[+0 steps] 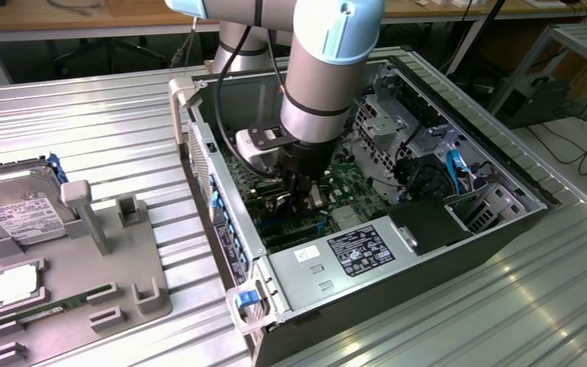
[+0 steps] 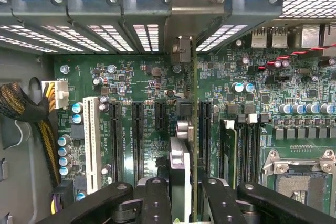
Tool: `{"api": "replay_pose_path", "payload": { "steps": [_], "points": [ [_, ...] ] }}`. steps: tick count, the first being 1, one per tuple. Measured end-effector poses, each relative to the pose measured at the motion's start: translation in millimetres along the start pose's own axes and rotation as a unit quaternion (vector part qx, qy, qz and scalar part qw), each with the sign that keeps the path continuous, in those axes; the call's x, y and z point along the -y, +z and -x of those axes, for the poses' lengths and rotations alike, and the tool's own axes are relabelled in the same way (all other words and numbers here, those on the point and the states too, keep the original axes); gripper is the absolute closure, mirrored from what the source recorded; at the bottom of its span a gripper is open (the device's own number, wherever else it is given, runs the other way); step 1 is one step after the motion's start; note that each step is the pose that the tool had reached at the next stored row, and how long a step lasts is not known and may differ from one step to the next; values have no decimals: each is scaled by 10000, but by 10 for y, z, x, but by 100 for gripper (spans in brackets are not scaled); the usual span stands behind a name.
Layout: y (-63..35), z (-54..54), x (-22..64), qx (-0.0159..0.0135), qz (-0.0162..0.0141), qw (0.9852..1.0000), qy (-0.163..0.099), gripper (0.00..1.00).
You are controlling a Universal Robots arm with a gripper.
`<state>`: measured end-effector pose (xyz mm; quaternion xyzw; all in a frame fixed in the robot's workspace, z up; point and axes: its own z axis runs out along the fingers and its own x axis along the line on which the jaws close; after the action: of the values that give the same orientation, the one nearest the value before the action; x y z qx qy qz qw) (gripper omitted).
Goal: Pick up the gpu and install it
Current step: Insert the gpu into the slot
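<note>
Inside the computer case [image 1: 497, 200], the gripper [image 2: 181, 192] is clamping the gpu [image 2: 178, 166] edge-on above the motherboard [image 2: 142, 87]; keeping it square to the slot looks essential.

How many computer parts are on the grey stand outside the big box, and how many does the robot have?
hard drive: 1
square chip: 1
RAM stick: 1
gpu between the fingers: 1
Total: 4
</note>
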<state>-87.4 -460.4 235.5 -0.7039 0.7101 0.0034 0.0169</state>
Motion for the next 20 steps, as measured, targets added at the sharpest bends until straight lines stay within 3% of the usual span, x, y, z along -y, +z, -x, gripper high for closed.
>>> {"api": "replay_pose_path", "payload": {
  "steps": [20],
  "points": [
    [50, -2, -14, 0, -10, 10000, -2, 72]
  ]
}}
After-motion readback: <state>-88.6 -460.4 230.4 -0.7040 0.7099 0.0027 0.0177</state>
